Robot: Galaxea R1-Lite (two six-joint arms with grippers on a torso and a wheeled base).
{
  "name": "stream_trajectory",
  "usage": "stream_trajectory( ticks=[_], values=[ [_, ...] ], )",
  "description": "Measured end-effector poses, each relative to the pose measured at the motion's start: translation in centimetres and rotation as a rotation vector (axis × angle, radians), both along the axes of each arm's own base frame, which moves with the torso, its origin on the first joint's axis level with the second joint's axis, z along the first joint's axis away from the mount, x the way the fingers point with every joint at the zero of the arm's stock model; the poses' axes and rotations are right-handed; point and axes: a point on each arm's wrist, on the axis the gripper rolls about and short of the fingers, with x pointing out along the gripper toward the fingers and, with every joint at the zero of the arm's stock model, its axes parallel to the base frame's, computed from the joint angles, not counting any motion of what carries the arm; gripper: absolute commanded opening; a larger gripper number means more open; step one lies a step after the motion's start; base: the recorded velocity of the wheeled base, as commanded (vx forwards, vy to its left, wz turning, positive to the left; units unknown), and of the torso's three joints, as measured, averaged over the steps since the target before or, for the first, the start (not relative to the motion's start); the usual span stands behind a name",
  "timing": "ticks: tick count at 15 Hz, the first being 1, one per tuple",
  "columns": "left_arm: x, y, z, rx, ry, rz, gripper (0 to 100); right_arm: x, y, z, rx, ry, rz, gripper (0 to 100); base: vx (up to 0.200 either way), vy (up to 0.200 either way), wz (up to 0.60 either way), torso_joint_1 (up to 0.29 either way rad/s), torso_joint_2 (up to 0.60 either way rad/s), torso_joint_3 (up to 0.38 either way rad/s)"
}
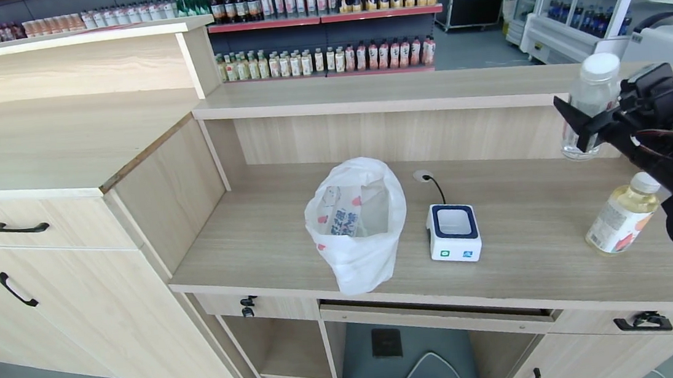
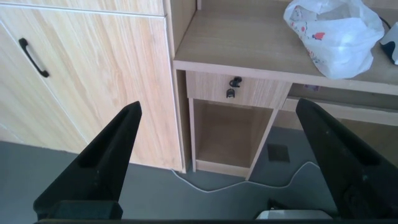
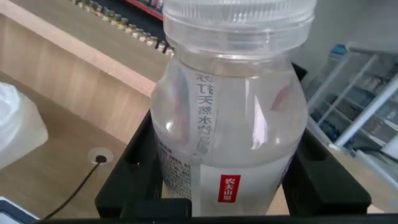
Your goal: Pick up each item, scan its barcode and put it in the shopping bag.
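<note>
The right gripper (image 3: 230, 180) is clamped on the clear water bottle (image 1: 592, 90) at the far right end of the counter (image 1: 531, 226), near a yellow drink bottle (image 1: 622, 217) (smooth plastic, seemingly full, so probably weighty and slippery; mid-body suits it), while the left gripper (image 2: 217, 155) hangs wide open.

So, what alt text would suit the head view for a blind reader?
The right gripper grips a clear bottle at the right end of a wooden counter, near a standing yellow bottle. Mid-counter sit a white bag with an item inside and a small scanner beside it.
</note>
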Motion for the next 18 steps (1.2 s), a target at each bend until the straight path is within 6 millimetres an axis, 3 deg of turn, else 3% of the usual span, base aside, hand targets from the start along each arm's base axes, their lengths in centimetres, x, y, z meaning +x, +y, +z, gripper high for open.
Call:
stream_trajectory(
  ticks=[5,7,10,15,18],
  values=[
    [0.0,0.0,0.0,0.000,0.000,0.000,100,-3.2,-0.5,-0.2,0.144,0.098,-0.271,0,0.000,0.000,0.00,0.000,0.00,0.000],
    [0.0,0.0,0.0,0.000,0.000,0.000,100,-4.2,-0.3,0.0,0.165,0.099,-0.318,0,0.000,0.000,0.00,0.000,0.00,0.000],
    [0.0,0.0,0.0,0.000,0.000,0.000,100,-5.2,-0.1,0.5,0.158,0.094,-0.300,0,0.000,0.000,0.60,-0.002,0.00,-0.004],
    [0.0,0.0,0.0,0.000,0.000,0.000,100,-4.4,2.4,1.5,0.169,0.055,-0.244,0,0.000,0.000,0.60,0.002,0.00,0.004],
    [0.0,0.0,0.0,0.000,0.000,0.000,100,-2.3,5.6,1.1,0.217,0.065,-0.158,0,0.000,0.000,0.00,0.000,0.00,0.000]
  ],
)
